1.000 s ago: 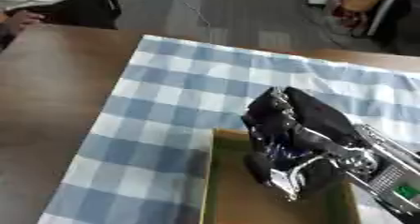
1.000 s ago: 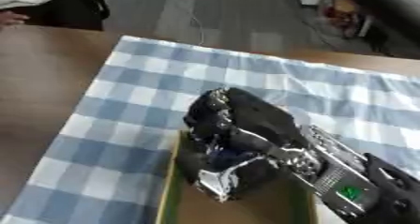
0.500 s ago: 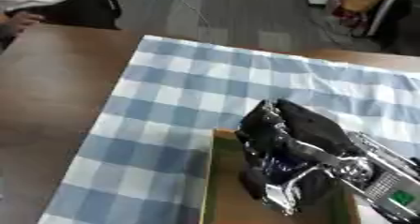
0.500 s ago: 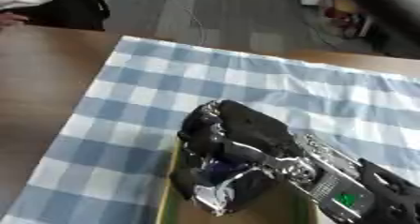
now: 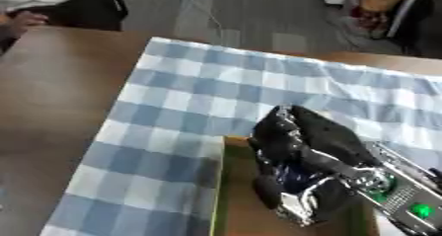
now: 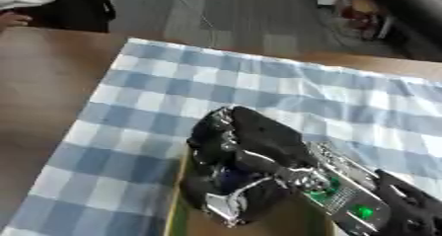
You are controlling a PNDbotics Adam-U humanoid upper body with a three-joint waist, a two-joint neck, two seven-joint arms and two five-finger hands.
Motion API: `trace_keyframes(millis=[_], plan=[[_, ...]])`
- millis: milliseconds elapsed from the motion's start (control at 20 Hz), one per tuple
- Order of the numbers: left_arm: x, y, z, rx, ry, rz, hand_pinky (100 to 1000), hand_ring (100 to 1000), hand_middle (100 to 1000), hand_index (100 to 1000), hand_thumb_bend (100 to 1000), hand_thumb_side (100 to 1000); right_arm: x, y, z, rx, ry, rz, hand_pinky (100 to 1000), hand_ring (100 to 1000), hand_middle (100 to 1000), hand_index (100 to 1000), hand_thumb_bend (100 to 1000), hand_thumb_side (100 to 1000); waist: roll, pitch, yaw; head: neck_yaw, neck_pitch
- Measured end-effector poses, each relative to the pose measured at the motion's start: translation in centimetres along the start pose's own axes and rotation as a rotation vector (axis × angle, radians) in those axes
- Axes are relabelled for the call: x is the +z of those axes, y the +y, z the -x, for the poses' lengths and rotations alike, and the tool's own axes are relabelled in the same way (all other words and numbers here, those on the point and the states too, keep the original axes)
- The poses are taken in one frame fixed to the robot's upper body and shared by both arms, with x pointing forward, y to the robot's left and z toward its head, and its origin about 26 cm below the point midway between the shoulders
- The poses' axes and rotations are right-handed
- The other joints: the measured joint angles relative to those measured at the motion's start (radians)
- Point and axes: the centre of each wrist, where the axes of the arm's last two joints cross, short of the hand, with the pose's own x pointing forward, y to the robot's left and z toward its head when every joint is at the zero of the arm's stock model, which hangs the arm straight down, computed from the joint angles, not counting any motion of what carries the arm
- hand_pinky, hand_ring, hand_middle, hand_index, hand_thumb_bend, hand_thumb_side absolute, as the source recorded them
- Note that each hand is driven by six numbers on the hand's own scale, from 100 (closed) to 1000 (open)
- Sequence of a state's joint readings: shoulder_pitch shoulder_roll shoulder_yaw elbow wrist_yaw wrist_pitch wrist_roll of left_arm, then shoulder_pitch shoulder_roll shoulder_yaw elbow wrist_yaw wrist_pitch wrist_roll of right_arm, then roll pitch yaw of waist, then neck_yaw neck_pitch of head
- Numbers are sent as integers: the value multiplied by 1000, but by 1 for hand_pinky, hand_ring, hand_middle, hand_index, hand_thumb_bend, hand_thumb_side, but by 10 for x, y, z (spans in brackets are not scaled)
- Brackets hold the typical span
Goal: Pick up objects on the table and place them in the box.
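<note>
Right hand (image 5: 307, 168), fingers curled around something dark blue at lower right, could snag the box (image 5: 226, 190) rim when releasing.

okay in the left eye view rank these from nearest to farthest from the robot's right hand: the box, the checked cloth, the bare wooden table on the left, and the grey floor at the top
1. Box: directly under the right hand, which hangs over it.
2. Checked cloth: spread around the box, just beyond the hand.
3. Bare wooden table: off to the left, past the cloth's edge.
4. Grey floor: at the top, beyond the table's far edge.
</note>
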State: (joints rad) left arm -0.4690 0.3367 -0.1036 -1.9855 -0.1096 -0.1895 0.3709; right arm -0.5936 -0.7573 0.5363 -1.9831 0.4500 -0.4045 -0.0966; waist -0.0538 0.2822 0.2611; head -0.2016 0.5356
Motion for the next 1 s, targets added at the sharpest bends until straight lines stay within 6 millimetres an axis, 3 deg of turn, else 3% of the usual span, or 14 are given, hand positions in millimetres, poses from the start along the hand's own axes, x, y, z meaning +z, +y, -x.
trace_keyframes(millis=[50, 100, 150, 200, 250, 300, 350, 400, 700, 850, 1000], plan=[[0, 0, 0, 0, 0, 0, 706, 737, 916, 1000, 276, 994, 1, 1, 0, 16, -12, 8, 100, 258, 391, 497, 100, 1000, 0, 0, 0, 0, 0], [0, 0, 0, 0, 0, 0, 706, 737, 916, 1000, 276, 994, 2, 2, 0, 28, -20, 12, 100, 439, 533, 609, 100, 1000, 0, 0, 0, 0, 0], [0, 0, 0, 0, 0, 0, 706, 737, 916, 1000, 276, 994, 2, 2, 0, 41, -30, 15, 100, 428, 524, 602, 100, 1000, 0, 0, 0, 0, 0], [0, 0, 0, 0, 0, 0, 706, 737, 916, 1000, 276, 994, 3, 3, -1, 50, -36, 17, 100, 533, 621, 676, 100, 1000, 0, 1, 0, 0, 0], [0, 0, 0, 0, 0, 0, 706, 737, 916, 1000, 276, 994, 4, 4, -1, 55, -42, 18, 100, 546, 633, 685, 100, 1000, 0, 1, 0, 0, 0], [0, 0, 0, 0, 0, 0, 706, 737, 916, 1000, 276, 994, 5, 5, -1, 60, -49, 17, 294, 629, 719, 748, 100, 1000, 0, 2, 0, 0, 0], [0, 0, 0, 0, 0, 0, 706, 737, 916, 1000, 276, 994, 6, 6, -1, 64, -51, 17, 278, 623, 714, 744, 100, 1000, 0, 2, 0, 0, 0], [0, 0, 0, 0, 0, 0, 706, 737, 915, 1000, 276, 994, 8, 7, 0, 65, -51, 16, 354, 651, 737, 761, 100, 1000, 0, 2, 0, 0, 0], [0, 0, 0, 0, 0, 0, 706, 737, 916, 1000, 275, 994, 21, -2, 8, 118, 39, 144, 373, 622, 682, 724, 100, 1000, 4, 2, -8, 20, -18], [0, 0, 0, 0, 0, -1, 706, 737, 917, 1000, 275, 994, 23, -17, 13, 173, 89, 311, 396, 625, 683, 712, 100, 1000, 8, 3, -14, 53, -62], [0, 0, 0, -1, 1, -1, 707, 738, 919, 1000, 274, 996, 25, -28, 17, 228, 101, 493, 422, 627, 687, 702, 100, 1000, 11, 4, -19, 85, -127]])
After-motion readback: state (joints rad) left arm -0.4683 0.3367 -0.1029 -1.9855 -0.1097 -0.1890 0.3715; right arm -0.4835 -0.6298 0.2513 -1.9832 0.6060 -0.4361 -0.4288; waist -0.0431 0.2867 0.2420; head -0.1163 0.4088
